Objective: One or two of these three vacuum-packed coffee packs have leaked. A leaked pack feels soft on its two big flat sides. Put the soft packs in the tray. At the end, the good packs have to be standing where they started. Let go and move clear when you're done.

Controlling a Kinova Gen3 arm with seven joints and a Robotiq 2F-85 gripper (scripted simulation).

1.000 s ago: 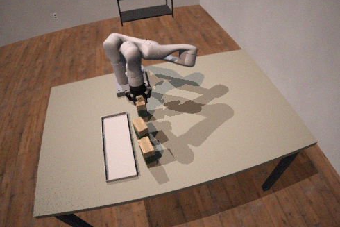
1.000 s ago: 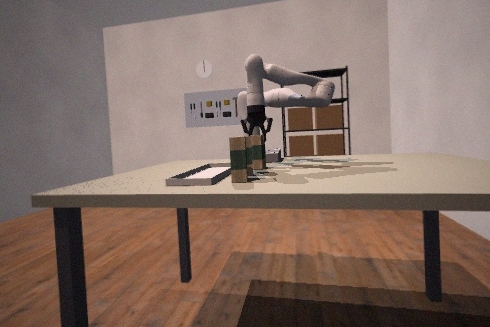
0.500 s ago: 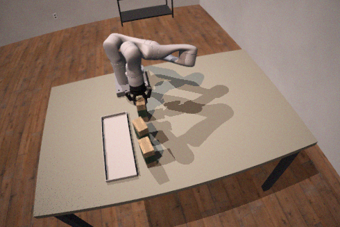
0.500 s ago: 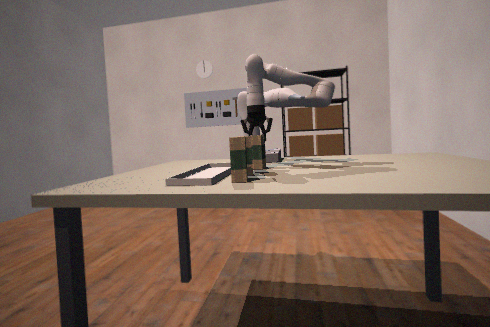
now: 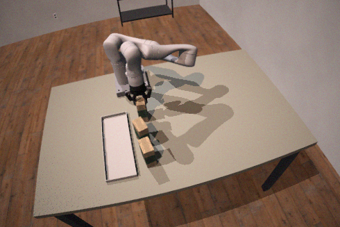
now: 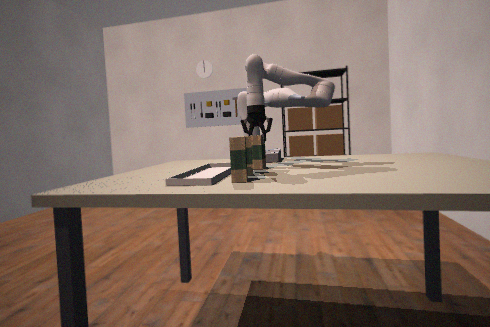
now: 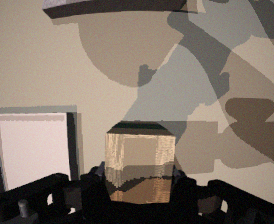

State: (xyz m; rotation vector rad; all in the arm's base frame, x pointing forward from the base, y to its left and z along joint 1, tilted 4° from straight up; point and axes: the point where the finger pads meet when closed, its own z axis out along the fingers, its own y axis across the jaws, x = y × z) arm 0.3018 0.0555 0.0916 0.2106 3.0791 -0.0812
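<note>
Wooden floorboards and grey walls surround the beige surface (image 5: 243, 110), where a long tray (image 5: 105, 152) lies holding nothing. Just beside the tray's long edge, three coffee packs stand in a row. The hand (image 5: 138, 96) is clamped on the far pack (image 5: 141, 105), the one at the tray's far end, squeezing its sides; the middle pack (image 5: 140, 125) and the near pack (image 5: 146, 146) stand untouched. Judging by this, testing has only begun: no pack is sorted yet, and two remain to be squeezed.
</note>
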